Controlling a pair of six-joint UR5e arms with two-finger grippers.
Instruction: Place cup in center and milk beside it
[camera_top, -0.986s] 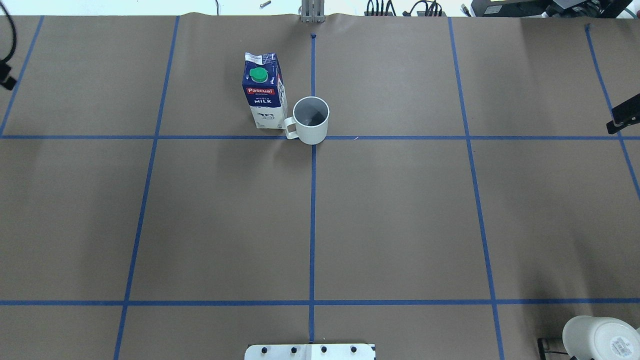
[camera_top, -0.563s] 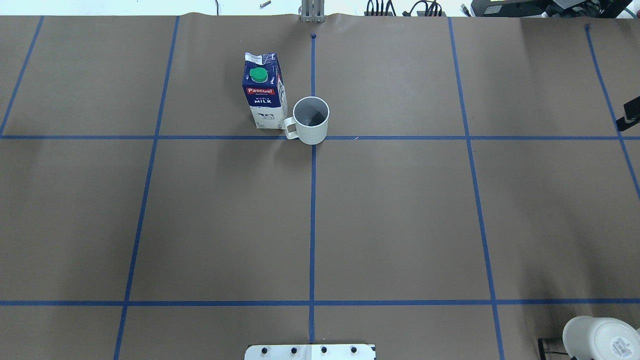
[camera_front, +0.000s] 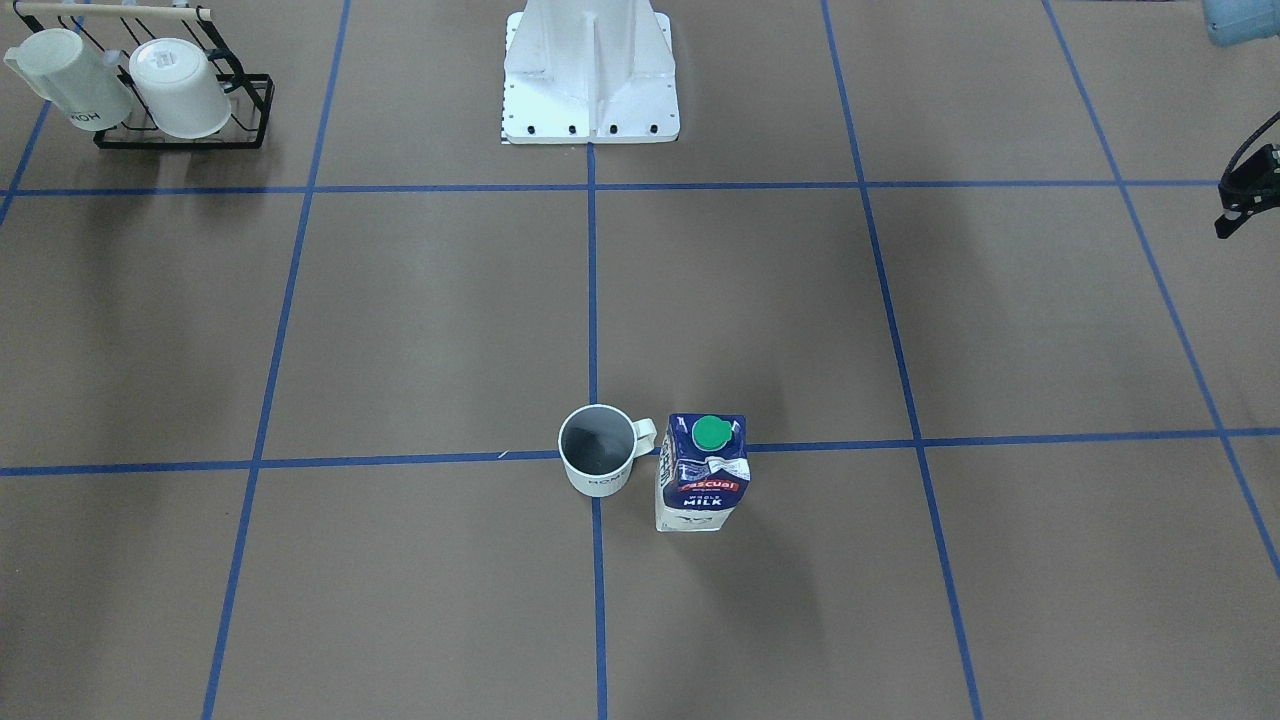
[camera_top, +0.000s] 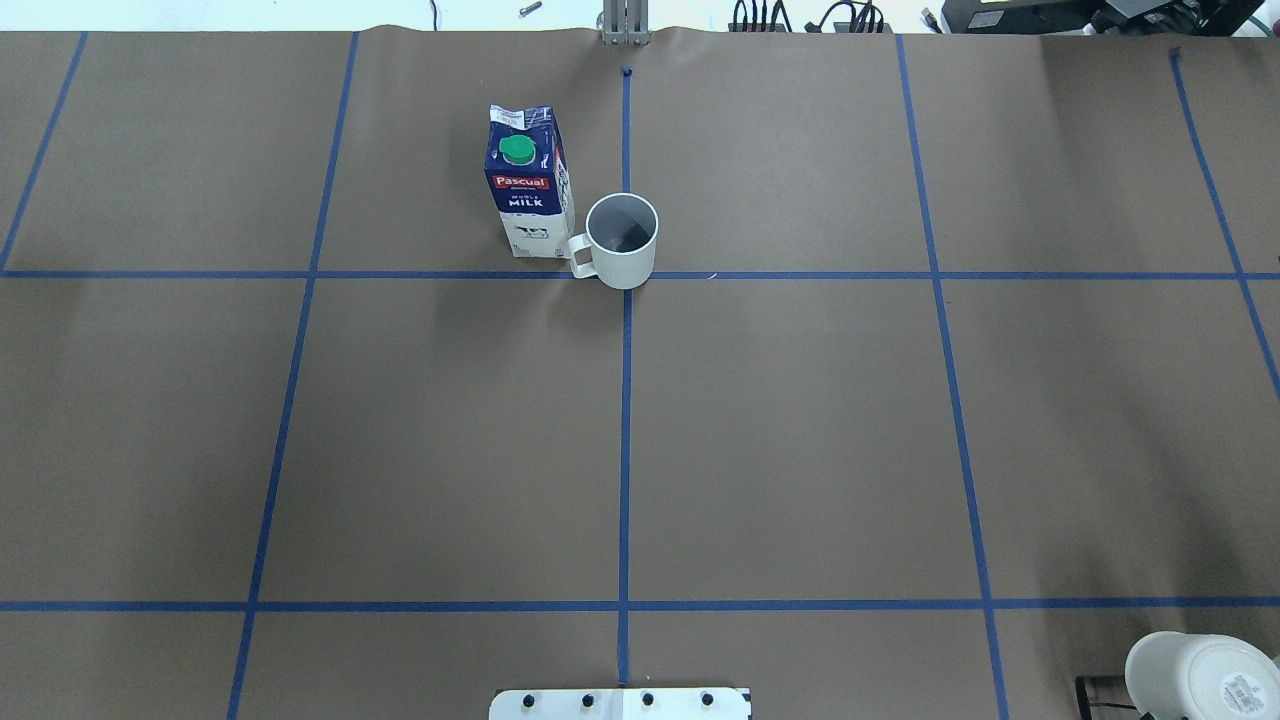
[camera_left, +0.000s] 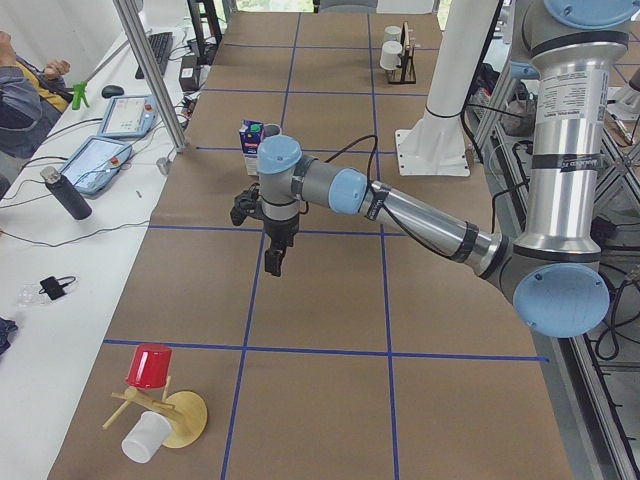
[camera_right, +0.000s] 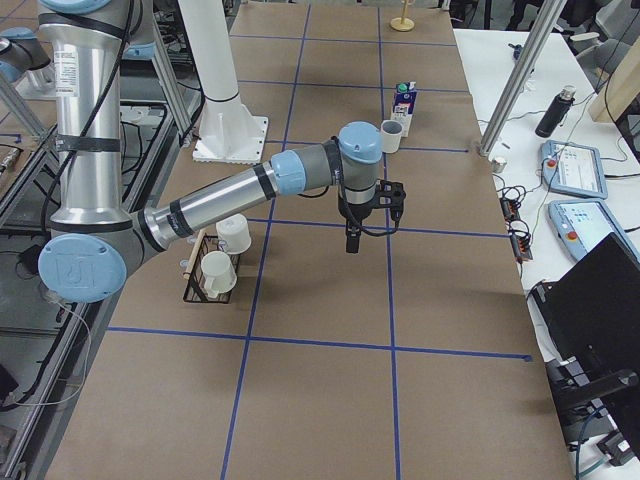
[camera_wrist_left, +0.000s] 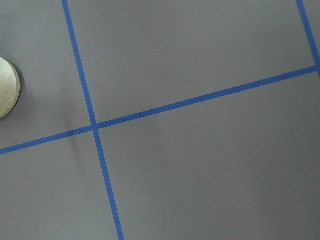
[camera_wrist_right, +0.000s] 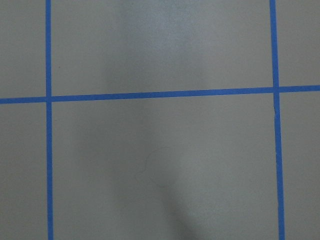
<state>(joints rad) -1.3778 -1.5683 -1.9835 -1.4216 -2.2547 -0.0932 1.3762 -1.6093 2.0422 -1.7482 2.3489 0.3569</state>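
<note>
The cup (camera_top: 622, 243), a white mug with a dark inside, stands upright on the center tape crossing (camera_top: 627, 281). Its handle points at the milk (camera_top: 529, 185), which stands upright close beside it on my left. Both also show in the front view, cup (camera_front: 597, 456) and milk (camera_front: 702, 476). My left gripper (camera_left: 272, 264) hangs empty over the table far to the left. Only a dark part of the left gripper shows at the front view's right edge (camera_front: 1243, 192). My right gripper (camera_right: 351, 243) hangs empty far to the right. Both are open.
A black wire rack (camera_front: 180, 135) with two white mugs stands near the white robot base (camera_front: 590, 80) on my right. A wooden stand (camera_left: 165, 410) with a red cup is at the table's left end. Operators' tablets and a bottle lie along the far edge.
Both grippers have drawn outward and left the overhead view: the left at its left edge first, then the right at its right edge. Cup and milk have not moved.
</note>
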